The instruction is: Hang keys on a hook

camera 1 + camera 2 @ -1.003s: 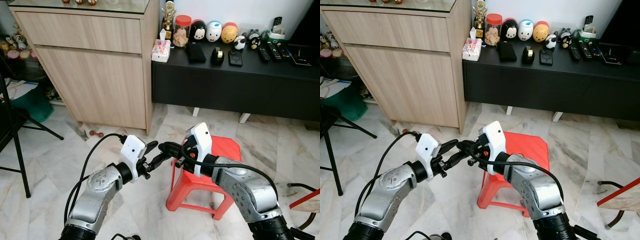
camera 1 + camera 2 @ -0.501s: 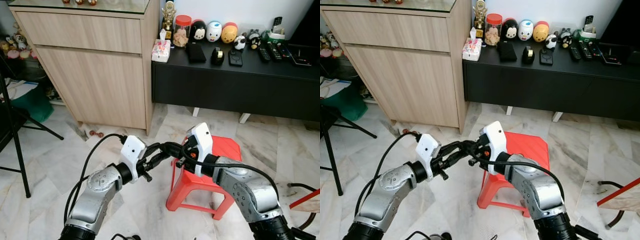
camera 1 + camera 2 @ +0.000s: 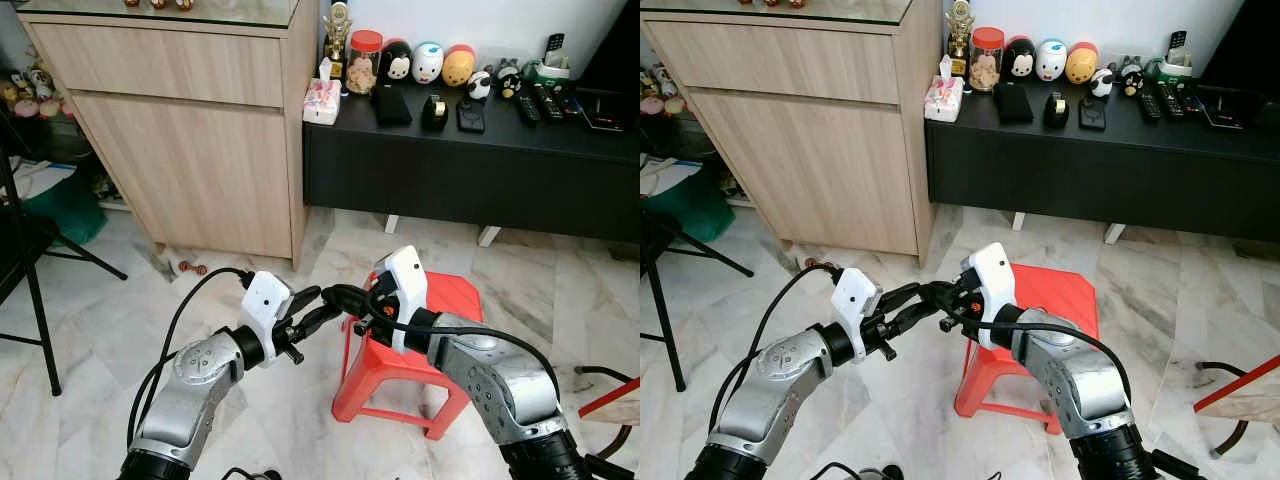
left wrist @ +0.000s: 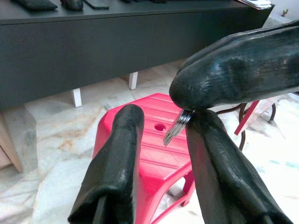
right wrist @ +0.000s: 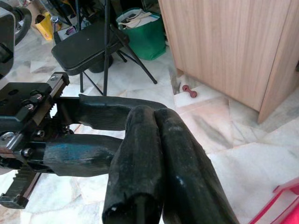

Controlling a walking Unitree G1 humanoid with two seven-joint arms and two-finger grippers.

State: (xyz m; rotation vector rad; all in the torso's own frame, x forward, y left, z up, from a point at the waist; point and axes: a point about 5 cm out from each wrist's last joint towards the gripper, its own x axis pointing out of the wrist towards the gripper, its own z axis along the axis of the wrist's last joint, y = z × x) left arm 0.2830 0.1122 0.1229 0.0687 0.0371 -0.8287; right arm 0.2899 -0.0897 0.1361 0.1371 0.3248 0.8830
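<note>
My two grippers meet at mid-height over the marble floor, just left of a red plastic stool (image 3: 445, 300). The right gripper (image 3: 336, 295) is shut, and a small bunch of silver keys (image 4: 175, 129) pokes out from under its tips. The left gripper (image 3: 316, 307) is open, its two black fingers (image 4: 122, 140) standing either side of the right gripper's tips and the keys. One left finger touches or nearly touches the keys. In the right wrist view the shut right gripper (image 5: 150, 115) lies across the left gripper's spread fingers (image 5: 105, 111).
A tall wooden cabinet (image 3: 200, 150) stands at the back left. A low black console (image 3: 470, 170) with toys and remotes runs along the back right. A black folding chair's legs (image 3: 40, 290) are at the far left. Marble floor lies all around.
The left gripper's fingers were already open around the right gripper's tips a second ago. Over the last half second both arms have hardly moved.
</note>
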